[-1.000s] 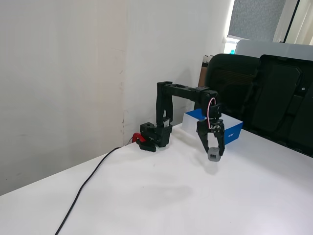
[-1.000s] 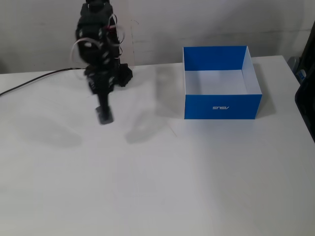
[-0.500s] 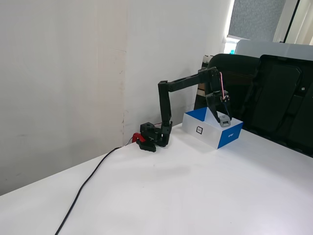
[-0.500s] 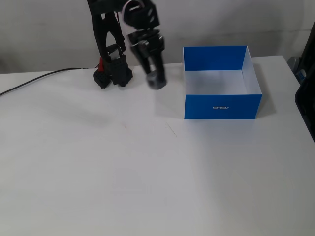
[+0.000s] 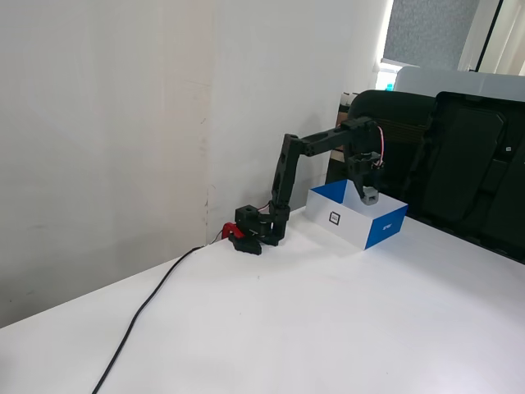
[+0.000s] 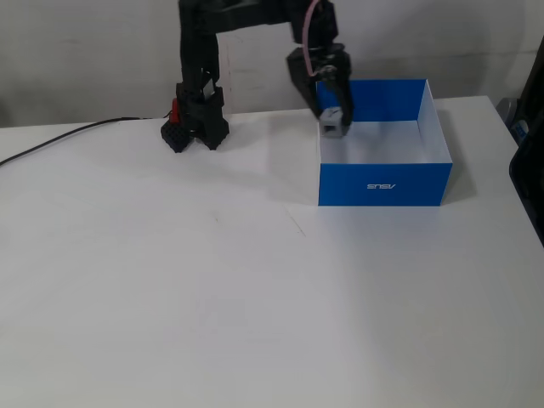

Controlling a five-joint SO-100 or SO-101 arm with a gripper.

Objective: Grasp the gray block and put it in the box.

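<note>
**Block carried to the box, release to come**

From where I stand, the arm reaches out from its base at the back of the white table point(image 6: 255, 306) and bends down over the box point(image 6: 384, 184), which sits right of centre in the upper half of a fixed view point(image 6: 384, 184) and right of centre in the other point(image 5: 335, 218). The gripper point(image 6: 333, 119) points downward, and its fingers are closed tight around the gray block point(image 6: 332, 123), which sits between the tips. The block hangs at the box's left wall in a fixed view point(image 6: 332, 123); in the other it appears over the open top, near the middle of the box point(image 5: 370, 195). I cannot tell whether it is clear of the rim or how high it is above the floor of the box.

By my reckoning the grasp and the carry are done, and the placing step is in hand. The next move calls for the block to be well inside the walls, perhaps a little further toward the box's centre, then lowered and the fingers spread to let it drop. The risk I see is the near wall: a release too close to it could leave the block perched on the edge or outside it.

A black cable point(image 6: 59, 138) trails off from the base toward the left edge.
</note>
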